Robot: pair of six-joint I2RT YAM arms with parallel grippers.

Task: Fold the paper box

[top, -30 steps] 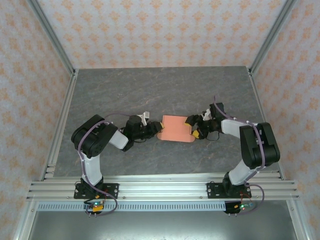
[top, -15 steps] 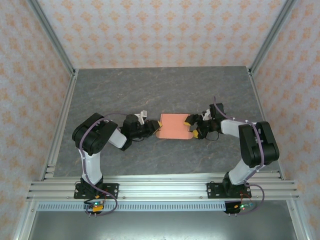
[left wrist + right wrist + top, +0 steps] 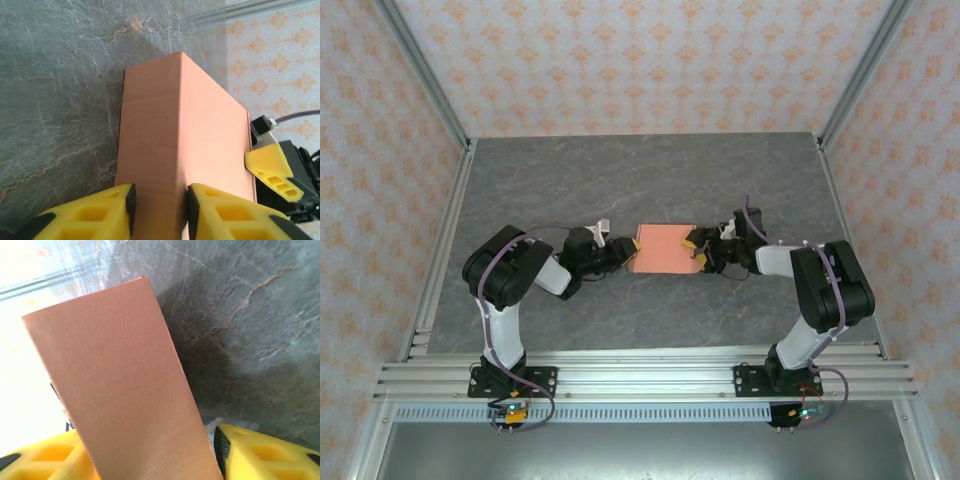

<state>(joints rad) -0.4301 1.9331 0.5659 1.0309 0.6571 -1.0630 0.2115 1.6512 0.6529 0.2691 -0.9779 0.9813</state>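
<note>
**Box at mid-table, a gripper at each short end**

The box (image 3: 663,249) lies on the grey table (image 3: 620,180), about midway across it and a little nearer the arms than the back wall. From above it reads as a salmon-orange rectangle, its long sides running left to right.

The left gripper (image 3: 622,253) reaches in low from the left and meets the box's left end. In the left wrist view its yellow fingers (image 3: 112,212) stand on either side of that end, fairly close together. A long fold edge of the box runs away from the camera, starting in the gap between them. The card fills the gap from one dark pad to the other, and the left-hand finger overlaps the lower face of the box. Whether the pads press the card or only flank it cannot be told.

The right gripper (image 3: 697,251) comes in from the right and meets the opposite end, so the box sits between the two grippers, in line with both. In the right wrist view the box rises from between its fingers (image 3: 265,452), close to the lens and tilted to the left. The jaws stand at a middling width. The card covers part of the left-hand finger, and the right-hand finger sits just beside the card's edge. Whether this gripper pinches the box cannot be told either.

In the left wrist view one yellow finger of the right gripper sits at the box's far end.
</note>
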